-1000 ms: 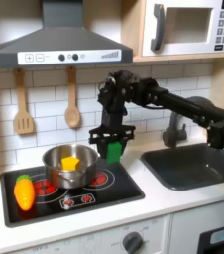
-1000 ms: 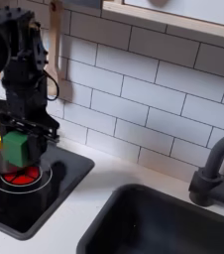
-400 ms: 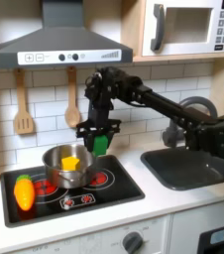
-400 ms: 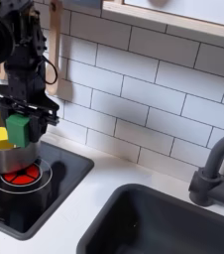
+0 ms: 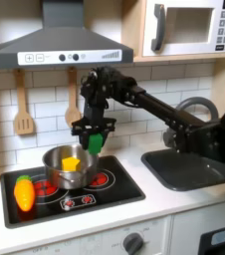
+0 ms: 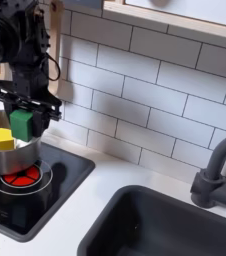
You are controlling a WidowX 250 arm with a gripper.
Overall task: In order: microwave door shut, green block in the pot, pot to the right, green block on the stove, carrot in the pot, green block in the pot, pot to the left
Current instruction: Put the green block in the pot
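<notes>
Gripper point(image 5: 93, 137) clenching green block point(image 5: 94, 142) over pot point(image 5: 69, 167) | black stove point(image 5: 110, 189) | white tile wall point(image 6: 155, 100)

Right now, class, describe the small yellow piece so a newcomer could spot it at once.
Start at the flat black cooktop with red spiral burners. Between its two burners sits a round shiny steel pot, and the yellow piece lies inside it. It is the one yellow thing there, unlike the orange carrot beside the pot.
</notes>
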